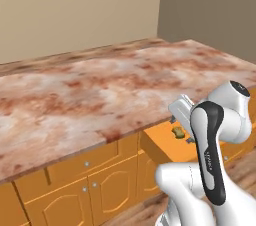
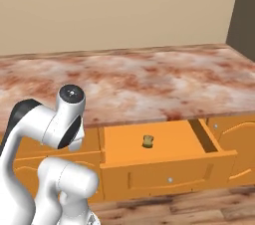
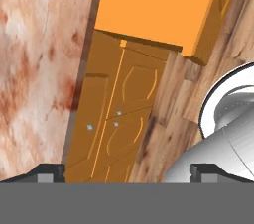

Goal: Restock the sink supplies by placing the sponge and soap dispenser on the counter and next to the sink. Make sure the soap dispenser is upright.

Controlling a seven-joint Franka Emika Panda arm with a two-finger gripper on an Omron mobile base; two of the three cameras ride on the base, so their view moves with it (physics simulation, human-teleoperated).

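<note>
The sponge [image 1: 177, 131] is a small yellow-tan block lying on the floor of an open orange drawer [image 2: 149, 162] under the counter [image 1: 100, 90]; it also shows as the sponge [image 2: 148, 141] near the drawer's middle. My gripper [image 3: 128, 173] is open, its fingertips [image 3: 49, 171] set wide apart with nothing between them. It hangs just off the counter's front edge, beside the drawer's left end, and looks down at the cabinet doors and floor. The soap dispenser and the sink are out of view.
Orange cabinet doors [image 1: 105, 185] with small knobs run below the counter. A wooden floor [image 2: 199, 209] lies in front. The pulled-out drawer juts into the space before the cabinets. A beige wall [image 2: 124, 5] stands behind the counter.
</note>
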